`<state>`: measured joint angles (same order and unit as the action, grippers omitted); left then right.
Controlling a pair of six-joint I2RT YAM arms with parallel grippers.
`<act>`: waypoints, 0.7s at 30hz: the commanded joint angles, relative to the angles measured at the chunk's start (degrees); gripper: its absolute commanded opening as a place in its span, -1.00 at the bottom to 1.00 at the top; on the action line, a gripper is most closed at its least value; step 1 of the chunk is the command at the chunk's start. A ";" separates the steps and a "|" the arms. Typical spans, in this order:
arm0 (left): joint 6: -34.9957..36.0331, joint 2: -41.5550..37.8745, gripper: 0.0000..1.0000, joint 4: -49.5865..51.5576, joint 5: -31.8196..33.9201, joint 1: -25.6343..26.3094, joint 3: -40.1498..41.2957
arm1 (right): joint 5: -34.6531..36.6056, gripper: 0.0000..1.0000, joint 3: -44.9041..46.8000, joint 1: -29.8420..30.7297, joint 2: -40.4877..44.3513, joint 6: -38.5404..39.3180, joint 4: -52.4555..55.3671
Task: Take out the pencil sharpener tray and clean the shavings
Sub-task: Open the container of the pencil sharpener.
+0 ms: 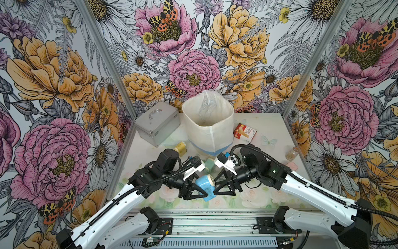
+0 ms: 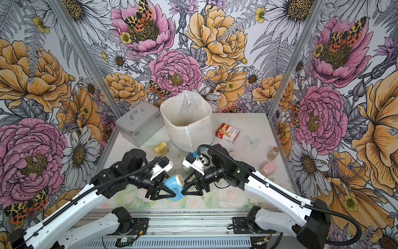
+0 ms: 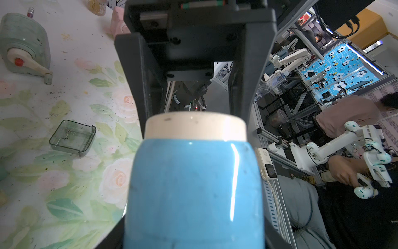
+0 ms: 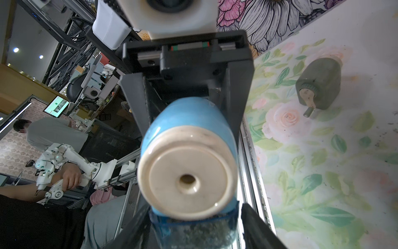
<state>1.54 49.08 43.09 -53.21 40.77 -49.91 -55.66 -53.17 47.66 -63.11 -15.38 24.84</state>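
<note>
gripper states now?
Left gripper: shut on blue pencil sharpener.
Right gripper: straddles the sharpener's tray; grip cannot be told.

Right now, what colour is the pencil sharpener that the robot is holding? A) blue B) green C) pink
A: the left gripper is clamped on the blue pencil sharpener, while the green sharpener lies untouched on the table.

blue pencil sharpener [image 1: 203, 186], floral tablecloth [image 1: 254, 197]
</note>
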 commanded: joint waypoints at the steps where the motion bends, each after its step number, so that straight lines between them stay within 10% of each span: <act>1: 1.35 -1.18 -1.00 -1.69 -0.44 0.45 -2.01 | -1.84 0.41 -1.61 -0.08 -1.15 0.71 -0.58; 21: 2.06 -1.87 -1.00 -1.71 -0.60 0.45 -1.63 | -9.58 -0.22 -2.82 0.16 -1.44 -0.53 -0.54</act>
<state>1.30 48.69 43.29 -53.65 40.77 -50.52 -60.77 -54.24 47.66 -65.34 -14.46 24.69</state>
